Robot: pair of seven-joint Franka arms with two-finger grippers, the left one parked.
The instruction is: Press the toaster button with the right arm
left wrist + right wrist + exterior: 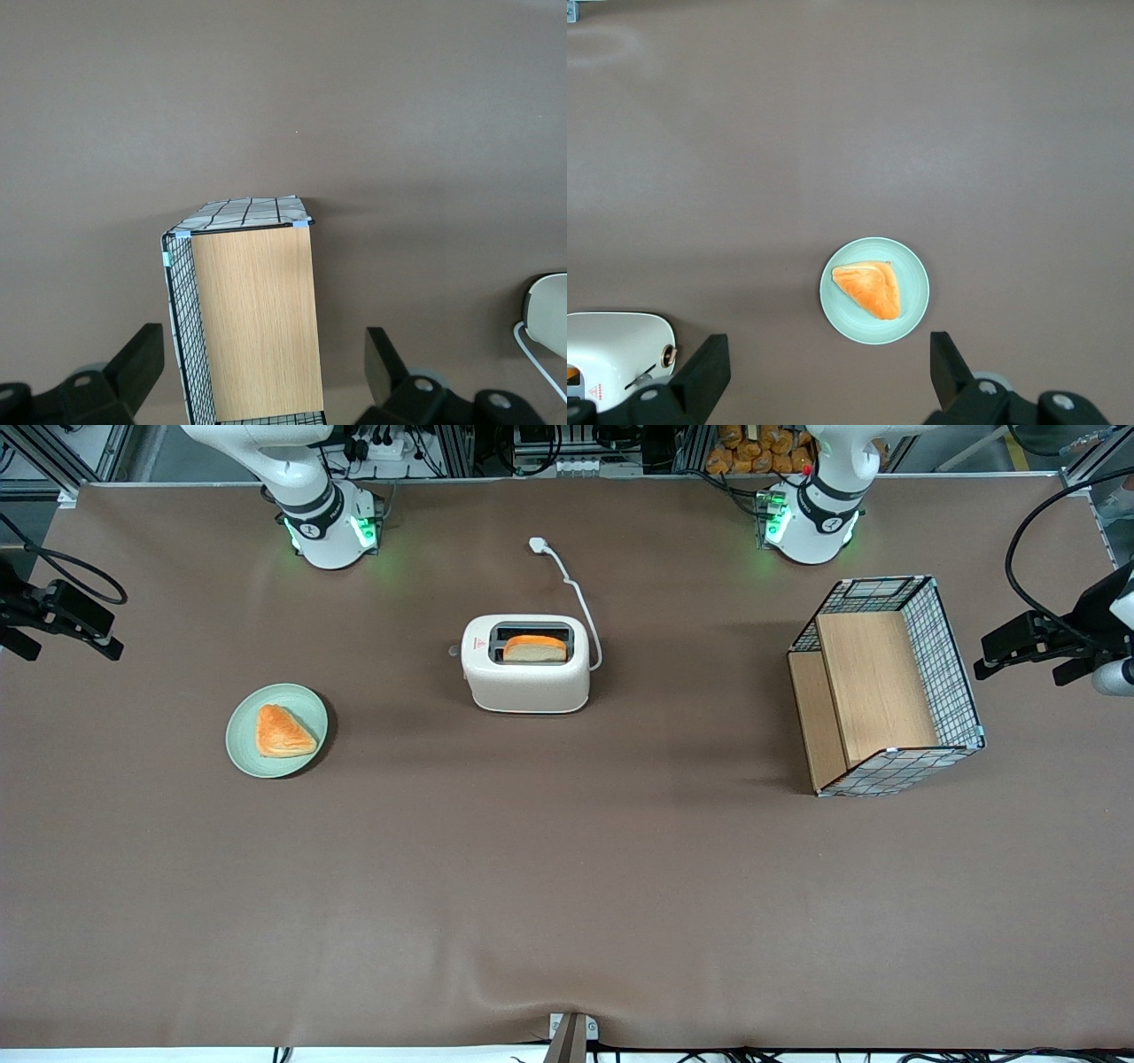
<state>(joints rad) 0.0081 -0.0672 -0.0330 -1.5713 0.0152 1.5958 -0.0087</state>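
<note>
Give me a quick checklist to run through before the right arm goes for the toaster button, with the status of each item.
1. Toaster upright on the table: ok.
2. Toaster button visible, jutting from the narrow end that faces the working arm's end of the table: ok.
3. Bread slice sitting in the slot: ok.
4. Path to the button: ok; the plate with the pastry lies nearer the front camera, apart from the toaster.
5. Right hand open, high over the table near the plate: ok.
6. Hand touching the button: not ok, it is well short of it.
</note>
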